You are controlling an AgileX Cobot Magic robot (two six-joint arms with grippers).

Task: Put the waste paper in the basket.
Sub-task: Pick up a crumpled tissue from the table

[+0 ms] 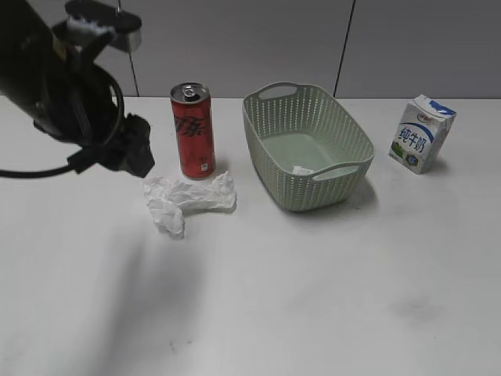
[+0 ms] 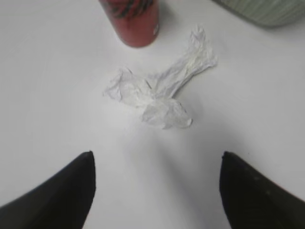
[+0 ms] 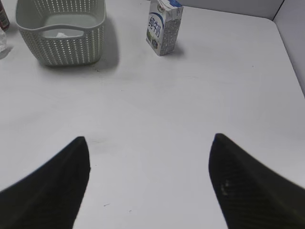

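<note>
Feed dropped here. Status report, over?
Both claws open, empty. Left claw above waste paper on table. Red can close behind it. Basket beside.

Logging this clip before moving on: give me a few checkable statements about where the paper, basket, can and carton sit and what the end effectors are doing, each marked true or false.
1. The crumpled waste paper lies on the table in front of the red can. True.
2. The left end effector is shut on the paper. False: its fingers stand apart, empty, with the paper ahead of them.
3. The basket stands between the can and the milk carton. True.
4. The milk carton lies inside the basket. False: it stands upright on the table, to the basket's right in the exterior view.
5. The right end effector is open over bare table. True.
</note>
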